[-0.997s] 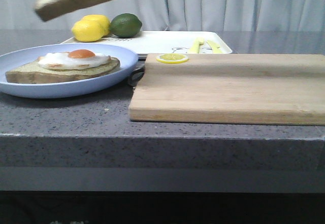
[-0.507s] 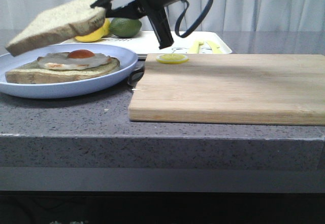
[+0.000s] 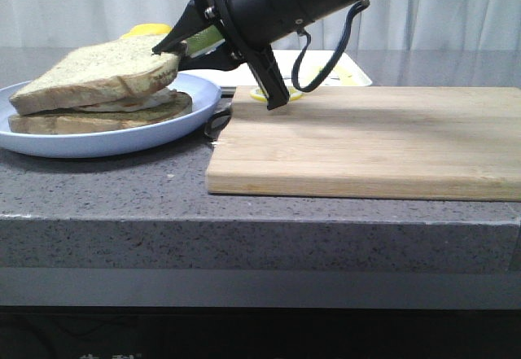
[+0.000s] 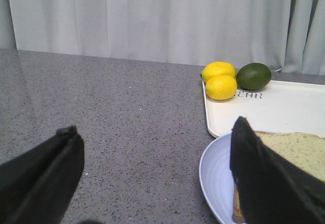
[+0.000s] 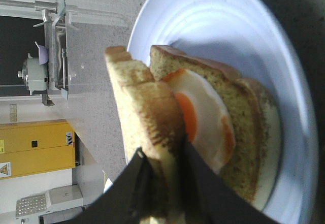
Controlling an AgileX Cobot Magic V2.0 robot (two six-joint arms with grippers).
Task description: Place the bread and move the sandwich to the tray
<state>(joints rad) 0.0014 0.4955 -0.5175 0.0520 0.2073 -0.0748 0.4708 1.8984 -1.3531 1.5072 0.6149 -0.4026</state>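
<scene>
- The grey speckled worktop (image 3: pixel 122 188) carries a wooden cutting board (image 3: pixel 366 151) on its near right part, bare apart from a lemon slice (image 3: pixel 259 94) at its far left corner, mostly hidden by the arm.
- Left of the board sits the round light-blue plate (image 3: pixel 191 98), holding a thin bread slice (image 3: pixel 98 121) with a fried egg (image 5: pixel 203 115) on it.
- The bread (image 3: pixel 98 72), the thick slice, lies tilted over the egg: its left end is down on the stack, its right end raised.
- The right tool (image 3: pixel 181 45) reaches in from the upper right and is clamped on that raised edge; the right wrist view shows a finger pressed on each face of the slice.
- The left tool (image 4: pixel 152 178) shows only in its own wrist view, fingers spread wide with nothing between them, beside the plate's rim.
- Farther back lies the white tray (image 4: pixel 284 112), just behind the plate, touching or nearly so.
- At the tray's far corner rest two lemons (image 4: pixel 221 79) and a lime (image 4: pixel 254 75).
</scene>
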